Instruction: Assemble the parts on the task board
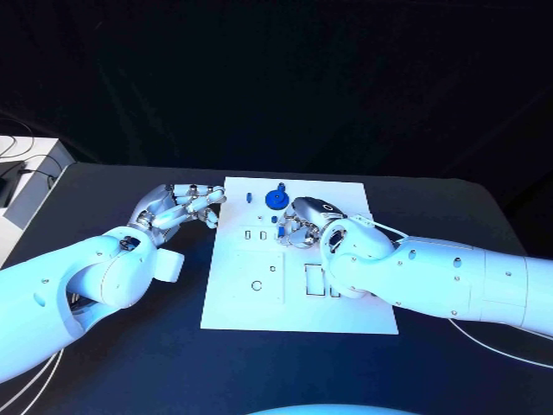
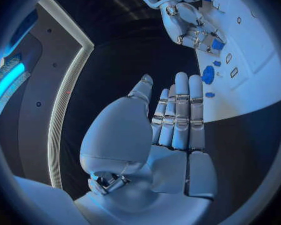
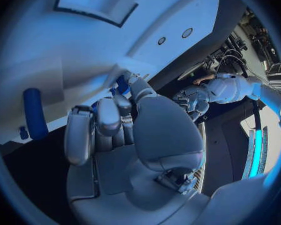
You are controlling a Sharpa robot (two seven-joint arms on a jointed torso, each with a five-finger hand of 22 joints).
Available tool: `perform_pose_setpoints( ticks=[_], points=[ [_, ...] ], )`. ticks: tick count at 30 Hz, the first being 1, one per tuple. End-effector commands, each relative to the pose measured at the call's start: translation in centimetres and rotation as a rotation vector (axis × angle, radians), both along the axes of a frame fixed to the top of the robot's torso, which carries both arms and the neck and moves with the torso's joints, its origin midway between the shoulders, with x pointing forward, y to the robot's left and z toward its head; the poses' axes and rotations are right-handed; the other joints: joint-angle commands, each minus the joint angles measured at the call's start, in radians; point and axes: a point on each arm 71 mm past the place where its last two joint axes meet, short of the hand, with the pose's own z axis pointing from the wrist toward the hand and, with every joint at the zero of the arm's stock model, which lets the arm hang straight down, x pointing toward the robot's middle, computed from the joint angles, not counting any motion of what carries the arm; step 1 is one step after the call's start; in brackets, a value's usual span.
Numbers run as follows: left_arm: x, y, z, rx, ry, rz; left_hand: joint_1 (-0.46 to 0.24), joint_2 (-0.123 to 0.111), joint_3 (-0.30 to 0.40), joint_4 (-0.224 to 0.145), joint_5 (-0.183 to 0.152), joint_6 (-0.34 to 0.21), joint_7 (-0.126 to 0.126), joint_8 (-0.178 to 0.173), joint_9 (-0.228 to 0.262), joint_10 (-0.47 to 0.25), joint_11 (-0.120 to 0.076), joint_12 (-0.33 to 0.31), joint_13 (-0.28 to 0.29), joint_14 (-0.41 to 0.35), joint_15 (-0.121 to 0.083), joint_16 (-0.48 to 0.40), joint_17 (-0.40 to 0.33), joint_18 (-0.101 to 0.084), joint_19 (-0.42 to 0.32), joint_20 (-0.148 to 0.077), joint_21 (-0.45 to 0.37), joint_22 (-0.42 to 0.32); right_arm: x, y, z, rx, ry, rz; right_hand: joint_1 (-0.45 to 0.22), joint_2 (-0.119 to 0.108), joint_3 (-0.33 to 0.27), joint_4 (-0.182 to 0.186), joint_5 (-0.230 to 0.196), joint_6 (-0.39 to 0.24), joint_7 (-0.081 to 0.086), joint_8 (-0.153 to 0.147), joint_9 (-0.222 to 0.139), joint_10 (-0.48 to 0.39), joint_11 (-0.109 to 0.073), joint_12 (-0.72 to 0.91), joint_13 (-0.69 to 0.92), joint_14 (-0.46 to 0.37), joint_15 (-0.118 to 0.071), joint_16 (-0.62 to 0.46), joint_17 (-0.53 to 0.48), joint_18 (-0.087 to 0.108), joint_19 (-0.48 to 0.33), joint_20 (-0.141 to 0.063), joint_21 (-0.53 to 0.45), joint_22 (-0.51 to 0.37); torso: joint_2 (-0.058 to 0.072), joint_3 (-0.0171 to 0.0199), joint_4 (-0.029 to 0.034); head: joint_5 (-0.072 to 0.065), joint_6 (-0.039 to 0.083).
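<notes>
The white task board lies in the middle of the black table. A round blue part stands near its far edge, and small blue parts sit in slots nearer the middle. My right hand is low over the board's middle and pinches a small blue part between thumb and fingers; the left wrist view shows that part at the fingertips, close to the board. My left hand lies beside the board's far left corner, fingers straight and holding nothing.
A blue cylinder lies on the board near my right hand. The board has rectangular cut-outs toward its near half. A white box with cables stands at the table's left edge. Bare black table surrounds the board.
</notes>
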Motion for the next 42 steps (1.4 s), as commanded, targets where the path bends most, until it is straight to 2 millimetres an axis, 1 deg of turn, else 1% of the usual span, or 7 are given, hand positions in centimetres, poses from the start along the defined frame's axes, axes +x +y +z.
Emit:
perform_pose_setpoints(
  ticks=[1, 8, 13, 19, 23, 27, 42],
  points=[
    [-0.05, -0.18, 0.08, -0.005, -0.006, -0.015, 0.001, -0.002, -0.006, 0.001, -0.004, 0.002, 0.002, -0.001, -0.001, -0.006, 0.001, 0.000, 0.001, -0.006, 0.004, -0.001, -0.001, 0.019, -0.004, -0.001, -0.002, -0.001, -0.02, -0.09, -0.25, -0.014, 0.002, -0.001, 0.004, -0.011, -0.002, 0.008, -0.004, 0.009, 0.018, -0.003, 0.001, -0.005, 0.001, -0.002, -0.002, 0.001, -0.002, -0.004, -0.001, -0.014, 0.089, 0.000, -0.004, 0.210, 0.000, 0.0001, 0.0008, -0.002, -0.001],
    [-0.04, -0.18, 0.07, -0.005, -0.005, -0.015, 0.001, -0.002, -0.006, 0.001, -0.004, 0.002, 0.002, -0.001, -0.001, -0.006, 0.001, 0.000, 0.001, -0.006, 0.004, -0.001, -0.001, 0.019, -0.004, -0.001, -0.002, -0.001, 0.04, -0.16, -0.34, -0.022, 0.008, 0.000, 0.004, -0.032, -0.011, 0.028, -0.005, -0.001, 0.022, -0.005, 0.000, -0.011, 0.004, -0.006, -0.007, 0.001, 0.000, -0.003, -0.002, -0.013, 0.089, 0.003, -0.006, 0.210, 0.000, 0.0002, -0.0008, 0.000, -0.002],
    [-0.02, -0.18, 0.04, -0.005, -0.005, -0.015, 0.001, -0.003, -0.007, 0.001, -0.004, 0.001, 0.003, -0.001, -0.001, -0.007, 0.002, 0.000, 0.001, -0.006, 0.004, -0.001, -0.001, 0.020, -0.004, -0.001, -0.002, -0.002, 0.07, -0.14, -0.36, -0.023, 0.008, 0.001, 0.005, -0.041, -0.024, 0.039, 0.002, -0.019, 0.030, -0.008, -0.001, -0.016, 0.009, -0.010, -0.013, 0.000, 0.004, -0.003, -0.003, -0.012, 0.089, 0.007, -0.007, 0.209, 0.001, 0.0017, -0.0005, 0.000, -0.002],
    [-0.01, -0.21, 0.03, -0.005, -0.004, -0.015, 0.001, -0.003, -0.007, 0.001, -0.004, 0.001, 0.003, -0.001, -0.001, -0.007, 0.002, 0.000, 0.001, -0.006, 0.004, -0.001, -0.001, 0.020, -0.004, -0.001, -0.002, -0.002, 0.11, -0.11, -0.34, -0.019, 0.004, 0.003, 0.008, -0.052, -0.045, 0.052, 0.004, -0.049, 0.041, -0.011, -0.002, -0.027, 0.016, -0.019, -0.025, -0.001, 0.009, -0.004, -0.005, -0.010, 0.089, 0.012, -0.010, 0.209, 0.000, 0.0001, -0.0002, 0.000, -0.003],
    [0.01, -0.21, 0.02, -0.005, -0.004, -0.015, 0.001, -0.003, -0.007, 0.001, -0.004, 0.001, 0.003, -0.001, -0.001, -0.007, 0.002, 0.000, 0.001, -0.006, 0.004, -0.001, -0.001, 0.020, -0.004, -0.001, -0.002, -0.002, 0.15, -0.13, -0.33, -0.017, 0.001, 0.003, 0.014, -0.064, -0.055, 0.068, 0.000, -0.072, 0.048, -0.010, -0.001, -0.037, 0.022, -0.024, -0.037, -0.001, 0.014, -0.002, -0.005, -0.009, 0.089, 0.017, -0.010, 0.209, 0.000, 0.0010, -0.0001, 0.001, -0.002],
    [0.01, -0.21, 0.01, -0.005, -0.004, -0.015, 0.001, -0.003, -0.007, 0.001, -0.004, 0.001, 0.003, -0.001, -0.001, -0.007, 0.002, 0.000, 0.001, -0.006, 0.004, -0.001, -0.001, 0.020, -0.004, -0.001, -0.002, -0.002, 0.17, -0.15, -0.31, -0.014, -0.003, 0.004, 0.021, -0.072, -0.058, 0.084, -0.002, -0.082, 0.051, -0.008, 0.000, -0.046, 0.024, -0.025, -0.049, -0.002, 0.017, -0.002, -0.005, -0.008, 0.088, 0.021, -0.013, 0.209, 0.001, 0.0004, -0.0009, 0.000, -0.003],
    [0.02, -0.15, 0.01, -0.004, -0.004, -0.014, 0.002, -0.003, -0.006, 0.000, -0.004, 0.000, 0.003, -0.001, -0.001, -0.007, 0.002, 0.000, 0.001, -0.006, 0.004, -0.001, -0.002, 0.020, -0.004, -0.001, -0.002, -0.002, 0.05, -0.10, -0.11, 0.002, -0.022, 0.014, 0.026, -0.088, -0.060, 0.099, -0.007, -0.090, 0.052, -0.008, 0.001, -0.054, 0.026, -0.025, -0.066, -0.002, 0.017, -0.001, -0.004, -0.008, 0.088, 0.021, -0.012, 0.209, 0.000, 0.0004, 0.0001, 0.001, -0.004]
  ],
)
